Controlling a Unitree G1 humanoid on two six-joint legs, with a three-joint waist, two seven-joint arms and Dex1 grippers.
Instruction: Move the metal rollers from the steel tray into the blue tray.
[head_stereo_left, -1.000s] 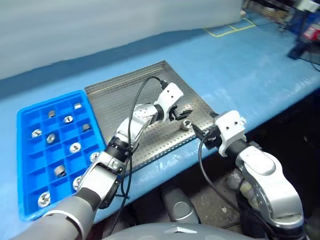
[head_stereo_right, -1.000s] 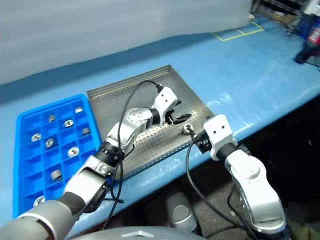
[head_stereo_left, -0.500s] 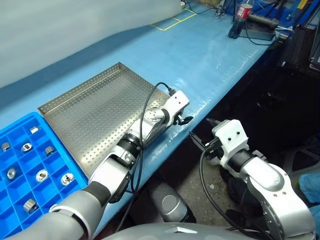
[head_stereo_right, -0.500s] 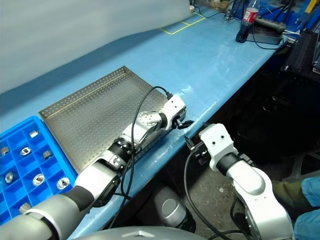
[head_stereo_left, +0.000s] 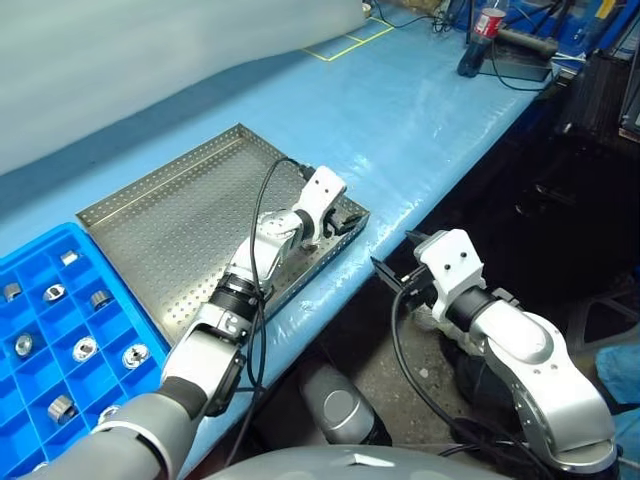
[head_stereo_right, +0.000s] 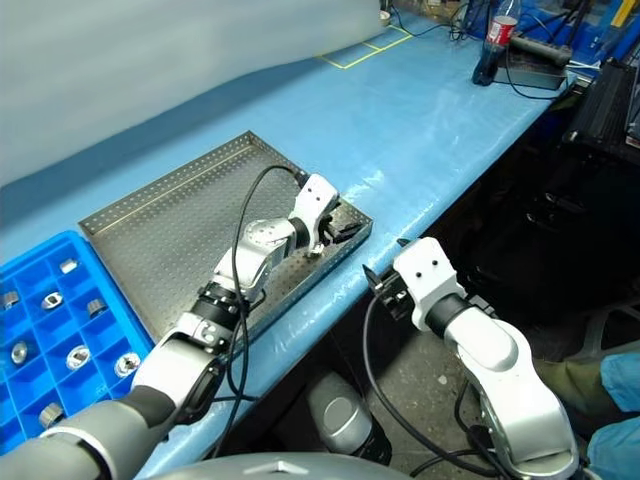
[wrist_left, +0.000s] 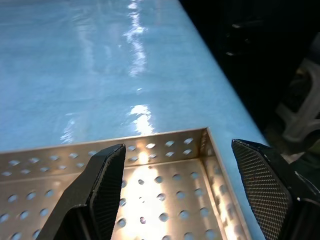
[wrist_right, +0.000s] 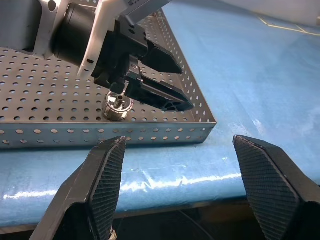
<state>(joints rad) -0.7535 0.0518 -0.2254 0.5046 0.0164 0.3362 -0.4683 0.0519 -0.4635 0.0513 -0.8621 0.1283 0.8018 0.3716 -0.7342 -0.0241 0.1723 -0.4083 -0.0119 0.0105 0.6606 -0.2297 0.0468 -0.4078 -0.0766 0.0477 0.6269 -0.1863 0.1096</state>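
One steel tray (head_stereo_left: 170, 215) lies on the tabletop (head_stereo_left: 420, 120), with one blue tray (head_stereo_left: 30, 400) beside it. One metal roller (wrist_right: 118, 106) stands in the steel tray, near its corner. In the visible part of the blue tray, at least eight metal rollers (head_stereo_left: 84, 349) sit in separate compartments. Two claws are in view: the left claw (head_stereo_left: 345, 222) and the right claw (head_stereo_left: 395, 265). One drink bottle (head_stereo_left: 482, 25) stands at the far end of the tabletop.

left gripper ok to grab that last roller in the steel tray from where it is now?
Not yet. The left gripper hangs open right over the roller near the steel tray corner, nothing between, though it sits beneath the fingers' base.
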